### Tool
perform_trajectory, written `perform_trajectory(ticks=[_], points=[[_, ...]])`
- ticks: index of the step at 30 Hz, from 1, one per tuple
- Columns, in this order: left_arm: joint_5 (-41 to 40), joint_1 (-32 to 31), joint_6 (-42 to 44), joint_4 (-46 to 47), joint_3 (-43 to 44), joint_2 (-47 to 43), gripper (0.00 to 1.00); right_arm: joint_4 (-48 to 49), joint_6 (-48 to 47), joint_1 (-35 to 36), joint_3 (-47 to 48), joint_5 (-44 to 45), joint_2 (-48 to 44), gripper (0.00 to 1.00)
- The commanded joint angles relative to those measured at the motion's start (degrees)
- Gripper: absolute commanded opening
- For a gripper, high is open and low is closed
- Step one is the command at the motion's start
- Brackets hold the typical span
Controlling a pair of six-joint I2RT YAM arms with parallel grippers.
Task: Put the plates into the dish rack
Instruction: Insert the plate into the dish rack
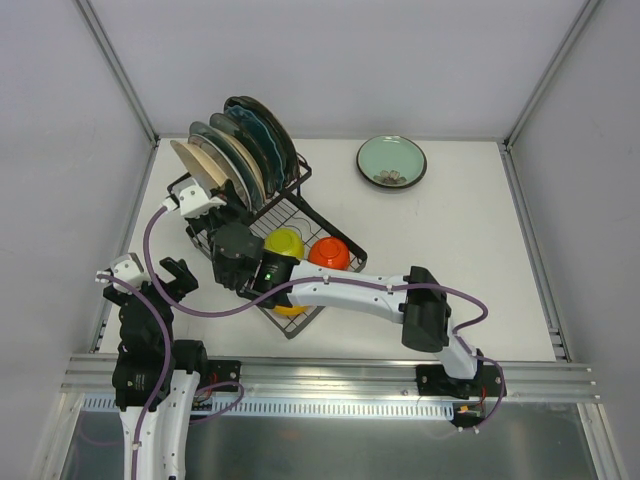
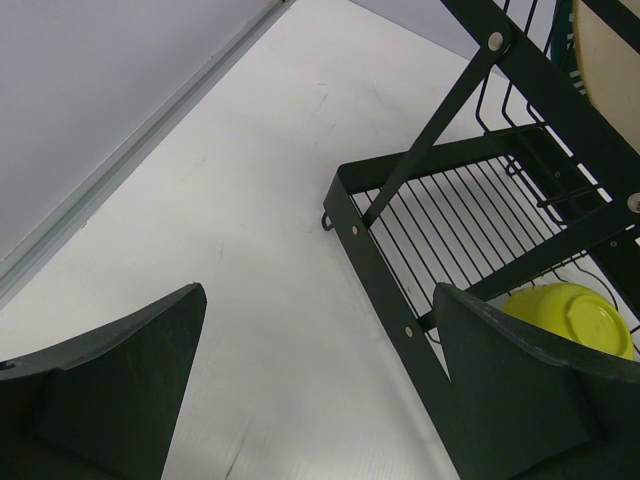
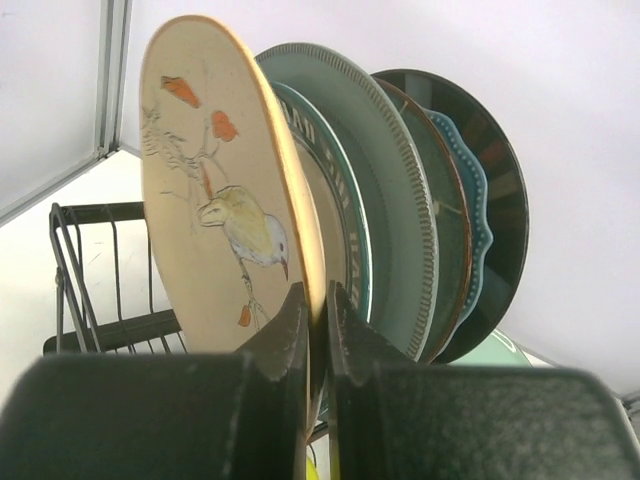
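Observation:
The black wire dish rack (image 1: 300, 215) stands at the table's left, with several plates upright in its raised slots. The frontmost is a cream plate with a painted bird (image 3: 210, 190), which shows its tan side (image 1: 194, 160) from above. My right gripper (image 3: 317, 300) is shut on that plate's lower rim, and from above it (image 1: 205, 198) sits at the rack's left end. Behind the cream plate stand a grey-blue plate (image 3: 385, 190), teal ones and a dark plate (image 3: 500, 200). A mint green plate (image 1: 391, 162) lies flat on the table to the rack's right. My left gripper (image 2: 320, 292) hangs open and empty over bare table left of the rack.
A yellow bowl (image 1: 284, 243) and an orange bowl (image 1: 328, 254) sit in the rack's lower basket (image 2: 450, 225). Another yellow bowl (image 1: 290, 310) peeks out under my right arm. The white enclosure wall (image 2: 90, 90) runs close along the left.

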Motion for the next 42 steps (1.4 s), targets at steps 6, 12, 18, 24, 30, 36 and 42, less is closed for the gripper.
perform_trajectory(ticks=[6, 12, 18, 24, 30, 36, 42], points=[[0.7, -0.5, 1.3, 2.2, -0.2, -8.5, 0.98, 12.4, -2.7, -1.0, 5.5, 2.8, -2.5, 0.01], [0.7, -0.5, 1.3, 2.1, -0.2, -8.6, 0.98, 8.4, 1.4, -1.1, 4.0, 0.3, -2.8, 0.01], [0.7, -0.5, 1.3, 2.2, -0.2, -8.7, 0.98, 4.2, 5.4, -1.3, 1.2, -1.0, -3.4, 0.01], [0.7, -0.5, 1.3, 2.2, -0.2, -8.7, 0.98, 1.1, 7.7, -1.5, 0.9, -1.8, -3.4, 0.01], [0.7, -0.5, 1.3, 2.2, -0.2, -8.7, 0.98, -1.4, 10.1, -1.6, 0.8, -2.0, -3.5, 0.03], [0.7, -0.5, 1.4, 2.2, -0.2, -8.7, 0.98, -2.5, 10.8, -1.5, -0.3, -2.5, -4.9, 0.25], [0.7, -0.5, 1.4, 2.2, -0.2, -8.8, 0.98, -3.1, 11.7, -1.1, -1.4, -2.9, -7.1, 0.39]])
